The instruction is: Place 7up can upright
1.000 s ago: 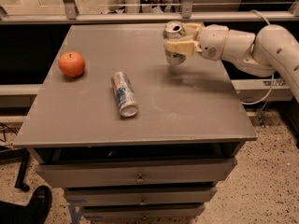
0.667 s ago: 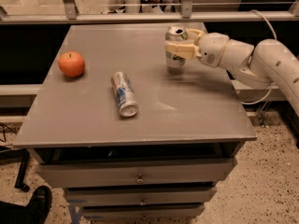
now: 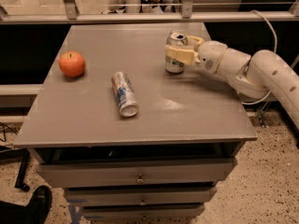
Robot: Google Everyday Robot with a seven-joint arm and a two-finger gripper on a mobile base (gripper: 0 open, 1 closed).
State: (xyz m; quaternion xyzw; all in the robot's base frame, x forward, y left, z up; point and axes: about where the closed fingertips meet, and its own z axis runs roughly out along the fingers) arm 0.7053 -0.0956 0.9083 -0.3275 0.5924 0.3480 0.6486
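Note:
The 7up can (image 3: 174, 65) stands upright on the grey table top (image 3: 140, 111) at the back right, its silver top with the opening facing up. My gripper (image 3: 179, 50) reaches in from the right and its yellowish fingers (image 3: 179, 55) are opening around the can's upper half. The can's base looks to be resting on the table. The white arm (image 3: 252, 71) runs off to the right edge.
A slimmer silver can with blue and red print (image 3: 124, 94) lies on its side near the table's middle. An orange-red apple (image 3: 72, 63) sits at the left. A metal rail (image 3: 140, 17) runs behind the table. Drawers (image 3: 135, 174) are below the front edge.
My gripper and the can have moved lower and slightly toward the front; the can now sits on the table. The lying can and the apple have not moved.

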